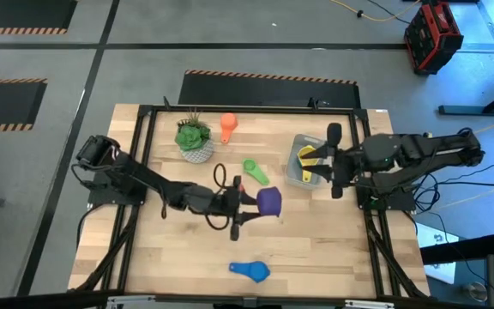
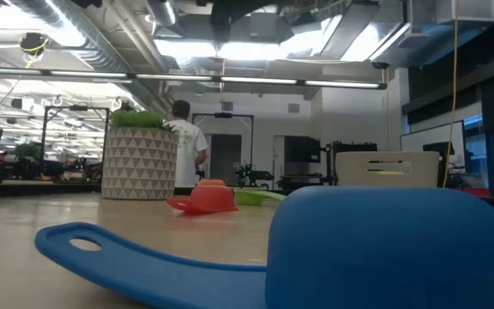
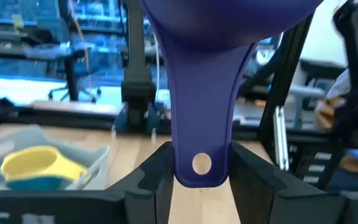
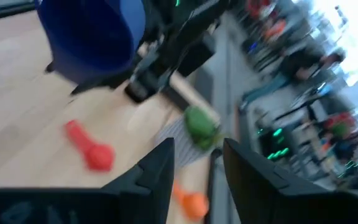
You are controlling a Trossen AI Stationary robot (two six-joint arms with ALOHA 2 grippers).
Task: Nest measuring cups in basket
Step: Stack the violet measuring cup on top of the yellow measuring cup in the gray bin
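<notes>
one purple measuring cup [image 1: 268, 202] hangs above the middle of the wooden worktop [image 1: 316, 249], its short handle pinched between the closed fingers of the left gripper [image 1: 247, 202]; the left wrist view shows the handle's end with its hanging hole clamped squarely between the two dark fingers [image 3: 151, 180], bowl pointing away from the arm. just beyond it, toward the right arm, the pale grey basket [image 1: 298, 140] sits on the worktop with a yellow cup [image 1: 309, 154] nested on a teal cup [image 3: 36, 182] inside it. the right gripper [image 4: 197, 149] hovers at the basket's edge on the right arm's side, its fingers parted with nothing between them. a green cup [image 1: 256, 172] lies on the worktop between the held purple cup and the basket, close to both. an orange cup [image 1: 228, 127] lies nearer the far edge, just beside a small potted plant [image 1: 195, 137] in a patterned white pot. a red cup [image 4: 91, 149] lies on the wood near the left gripper, seen from the right wrist camera. a blue cup [image 1: 251, 271] rests alone near the front edge of the worktop, well apart from the rest, and fills the foreground of the low view.
</notes>
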